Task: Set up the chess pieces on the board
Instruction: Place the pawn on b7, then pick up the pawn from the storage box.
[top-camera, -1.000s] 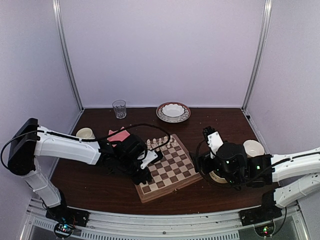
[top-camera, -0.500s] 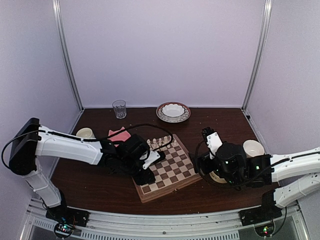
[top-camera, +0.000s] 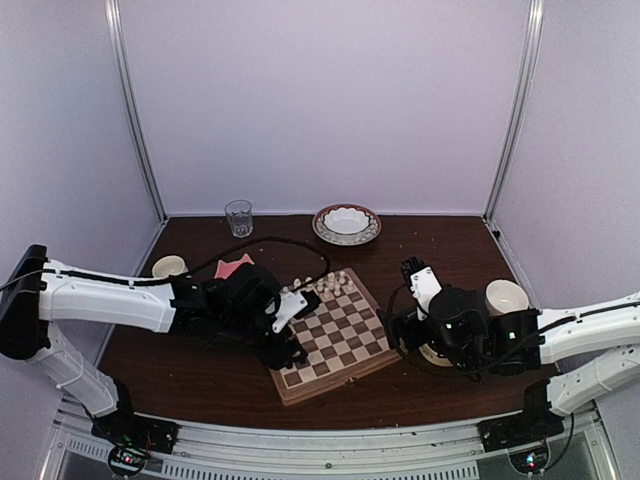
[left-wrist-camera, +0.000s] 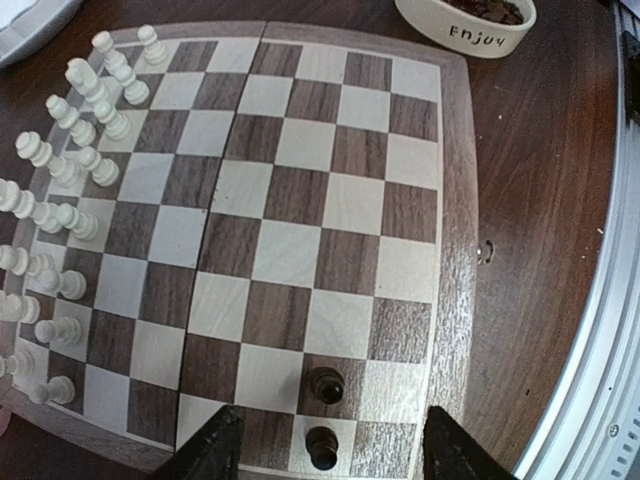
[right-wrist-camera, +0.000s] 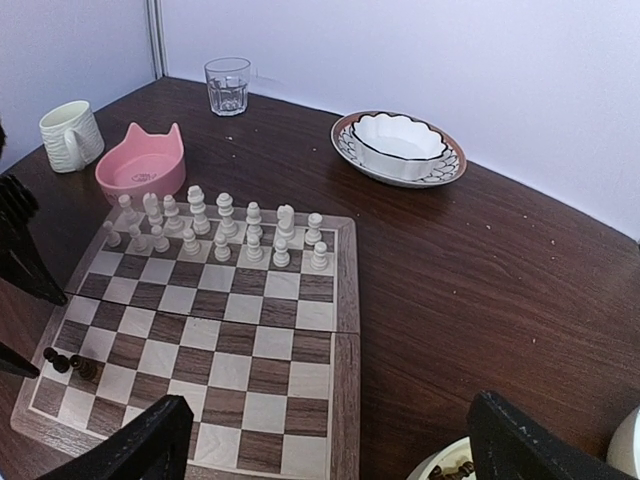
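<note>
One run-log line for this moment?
left gripper: open around dark brown wooden chessmen; place: square checked wooden chessboard corner; right gripper: open, empty

A satin, visibly grained wood finish is showing on the board (left-wrist-camera: 300, 250). Dark, slightly glossy wood is forming the chess pieces (left-wrist-camera: 325, 385). Smooth, faintly reflective wood is covering the tabletop (right-wrist-camera: 520, 300). Clear glass is forming the tumbler (right-wrist-camera: 228, 85).

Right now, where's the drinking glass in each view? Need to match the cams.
Top external: glass at the back, left of centre.
Left wrist: not in it.
Right wrist: glass at the top, left of centre, beyond the board.
Shared landmark: the pale chessmen lining the board's edge nearest the glass.
</note>
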